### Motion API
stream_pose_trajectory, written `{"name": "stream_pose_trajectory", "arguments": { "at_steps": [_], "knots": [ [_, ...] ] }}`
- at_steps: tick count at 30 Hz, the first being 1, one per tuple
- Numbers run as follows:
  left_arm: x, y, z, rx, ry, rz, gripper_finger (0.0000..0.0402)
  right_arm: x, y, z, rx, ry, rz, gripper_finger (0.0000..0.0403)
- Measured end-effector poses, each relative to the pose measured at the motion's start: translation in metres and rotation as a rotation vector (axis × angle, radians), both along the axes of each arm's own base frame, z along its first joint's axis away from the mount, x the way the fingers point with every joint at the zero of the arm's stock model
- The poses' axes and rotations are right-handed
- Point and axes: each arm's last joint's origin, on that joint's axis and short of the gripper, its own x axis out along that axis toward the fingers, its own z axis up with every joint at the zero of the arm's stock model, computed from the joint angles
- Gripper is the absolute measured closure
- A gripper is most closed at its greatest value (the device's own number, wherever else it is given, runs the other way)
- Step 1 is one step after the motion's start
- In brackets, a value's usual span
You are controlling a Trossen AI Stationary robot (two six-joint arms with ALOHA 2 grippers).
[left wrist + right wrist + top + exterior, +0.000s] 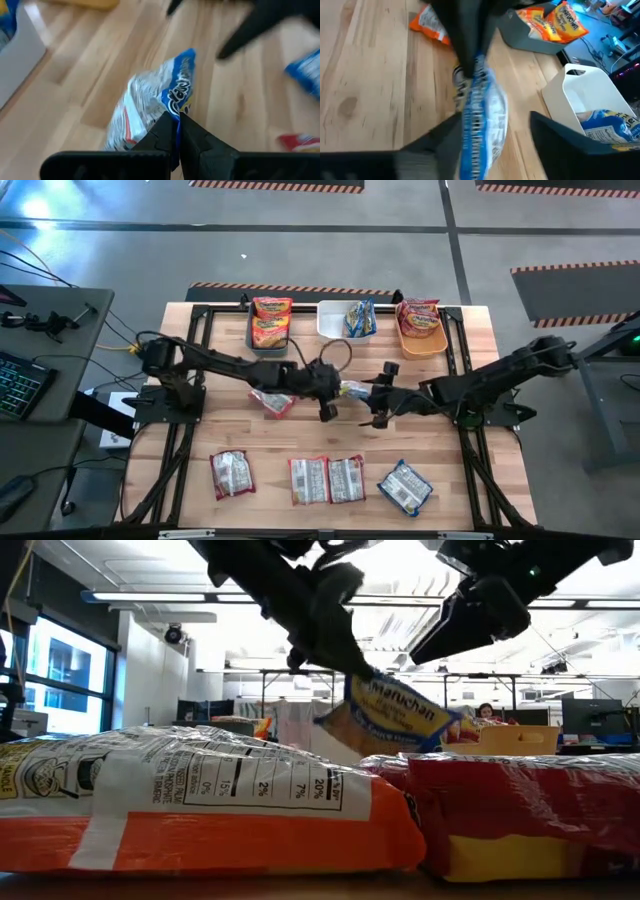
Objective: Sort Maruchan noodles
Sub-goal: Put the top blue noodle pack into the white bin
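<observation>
Jaws of the left gripper [177, 131] pinch a blue noodle packet [150, 112] above mid-table; the right gripper [378, 405] just beside it stands open, fingers either side of the packet. 3 bins [345, 330] at the far edge hold sorted packets. 5 loose packets [327, 480] remain. The way to the bins looks clear.

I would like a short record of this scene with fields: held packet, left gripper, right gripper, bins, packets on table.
held packet: blue packet, lifted above the table centre
left gripper: left gripper shut on the blue packet's edge
right gripper: right gripper open beside the blue packet
bins: grey bin, white bin, orange bin, each holding packets
packets on table: silvery packets in the front row
</observation>
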Motion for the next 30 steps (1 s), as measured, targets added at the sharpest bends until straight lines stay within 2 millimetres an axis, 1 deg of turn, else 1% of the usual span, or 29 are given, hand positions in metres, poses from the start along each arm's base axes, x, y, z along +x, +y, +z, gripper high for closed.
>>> {"name": "stream_pose_trajectory", "arguments": {
  "at_steps": [4,7,9,11,17,20,22,30],
  "knots": [
    [-0.008,0.012,0.008,-0.04,-0.099,0.011,0.0401,0.012,0.002,-0.001,0.013,0.031,0.03,0.0128],
    [-0.011,0.015,0.012,-0.047,-0.12,0.008,0.0401,0.024,-0.001,-0.004,-0.032,0.065,0.01,0.0101],
    [-0.01,0.012,0.013,-0.049,-0.129,0.0,0.0401,0.031,-0.008,-0.009,-0.077,0.111,-0.026,0.0094],
    [-0.01,0.009,0.013,-0.046,-0.133,-0.005,0.0401,0.039,-0.015,-0.009,-0.067,0.14,-0.051,0.0093],
    [-0.01,0.001,0.014,-0.011,-0.14,-0.021,0.0401,0.049,-0.034,-0.008,0.108,0.182,-0.032,0.0094],
    [-0.009,0.001,0.014,-0.008,-0.14,-0.024,0.0401,0.05,-0.04,-0.007,0.145,0.179,-0.045,0.0106],
    [-0.009,0.001,0.014,-0.003,-0.14,-0.027,0.0401,0.051,-0.043,-0.006,0.149,0.178,-0.051,0.0127],
    [-0.009,0.003,0.015,0.024,-0.155,-0.016,0.0401,0.051,-0.046,-0.006,0.166,0.179,-0.032,0.0255]
  ]
}}
